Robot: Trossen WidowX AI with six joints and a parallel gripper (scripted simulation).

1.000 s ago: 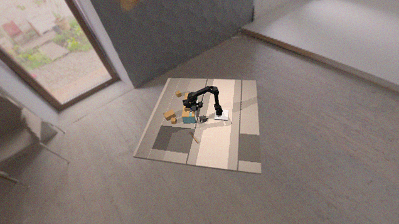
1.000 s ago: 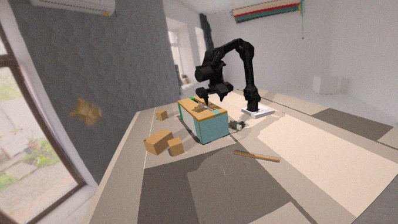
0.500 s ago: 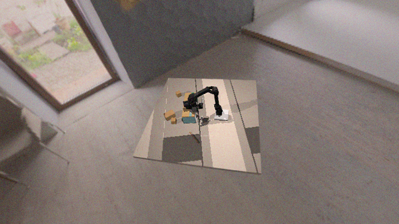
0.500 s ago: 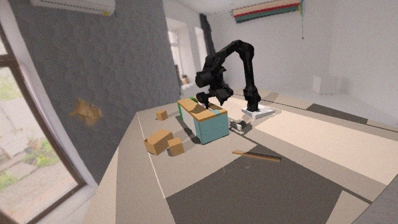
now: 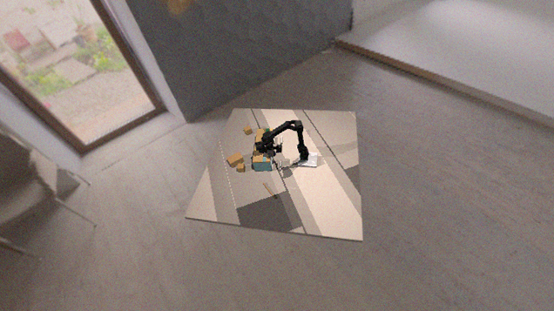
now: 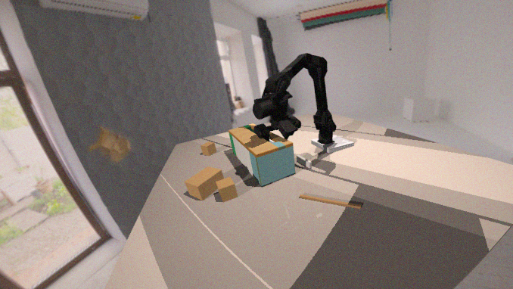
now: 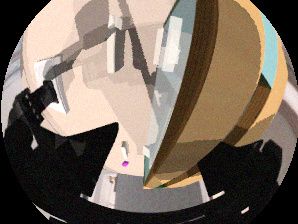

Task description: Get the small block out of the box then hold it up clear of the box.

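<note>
The gripper (image 6: 273, 131) is seen low over the wooden top of the box (image 6: 265, 156), toward the side facing the arm's base (image 6: 333, 144), with its jaws spread wide and nothing held between them. The box stands on the table (image 6: 265, 234), its teal end wall turned toward the exterior camera. The block cannot be made out with certainty (a tiny magenta speck (image 7: 124, 161) is seen in the wrist view, beside the box's lower edge, too small to identify). Three cardboard boxes (image 6: 204, 182) lie well apart from the arm, and a wooden stick (image 6: 329, 201) lies nearer the camera on the table.
</note>
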